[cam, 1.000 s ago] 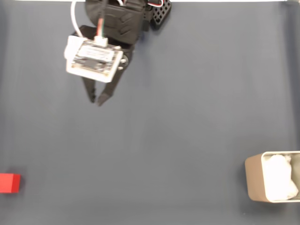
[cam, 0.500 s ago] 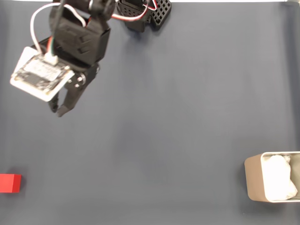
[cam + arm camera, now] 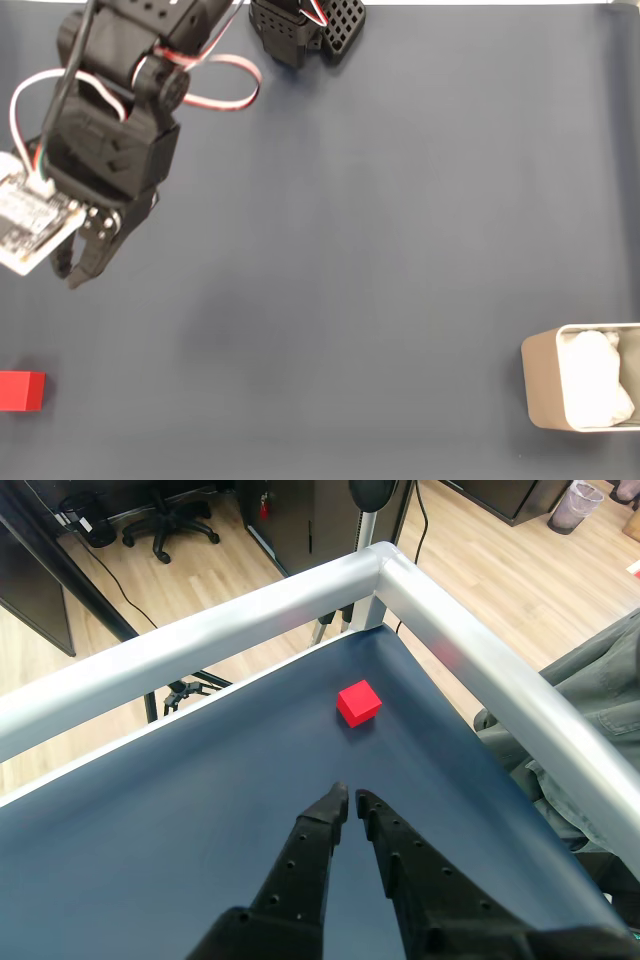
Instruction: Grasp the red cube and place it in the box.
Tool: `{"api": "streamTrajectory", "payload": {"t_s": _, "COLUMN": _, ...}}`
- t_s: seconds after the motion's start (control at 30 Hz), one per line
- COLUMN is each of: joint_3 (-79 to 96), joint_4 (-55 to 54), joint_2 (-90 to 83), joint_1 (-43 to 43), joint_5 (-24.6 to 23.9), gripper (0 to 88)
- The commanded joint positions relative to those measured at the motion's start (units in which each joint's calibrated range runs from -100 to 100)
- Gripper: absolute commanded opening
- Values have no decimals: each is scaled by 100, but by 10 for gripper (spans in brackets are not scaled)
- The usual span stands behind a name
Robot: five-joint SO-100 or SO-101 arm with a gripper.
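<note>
In the fixed view, the gripper point(image 3: 68, 276) is seen near the left edge, with the red cube point(image 3: 21, 391) below it, well apart. In the wrist view, the jaws are nearly closed on nothing, the cube point(image 3: 358, 702) lying ahead by the rail corner point(image 3: 385, 560).

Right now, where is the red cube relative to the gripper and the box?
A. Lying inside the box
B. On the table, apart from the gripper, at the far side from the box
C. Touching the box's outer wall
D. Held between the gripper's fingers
B: in the fixed view the red cube lies on the blue table at the left edge, the gripper hangs above it with nothing between its fingers, and the box is at the right edge.
</note>
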Motion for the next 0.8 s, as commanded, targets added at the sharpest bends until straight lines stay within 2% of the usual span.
{"api": "streamTrajectory", "payload": {"t_s": 0.0, "joint_3": -530, "joint_4": -121, "joint_2": 178, "joint_1": 86, "joint_5": 20, "gripper": 0}}
{"api": "streamTrajectory", "payload": {"t_s": 0.27, "joint_3": -1315, "joint_4": -391, "joint_2": 1045, "joint_1": 150, "joint_5": 59, "gripper": 75}}
{"api": "streamTrajectory", "payload": {"t_s": 0.77, "joint_3": -2182, "joint_4": -1244, "joint_2": 2457, "joint_1": 484, "joint_5": 34, "gripper": 160}}
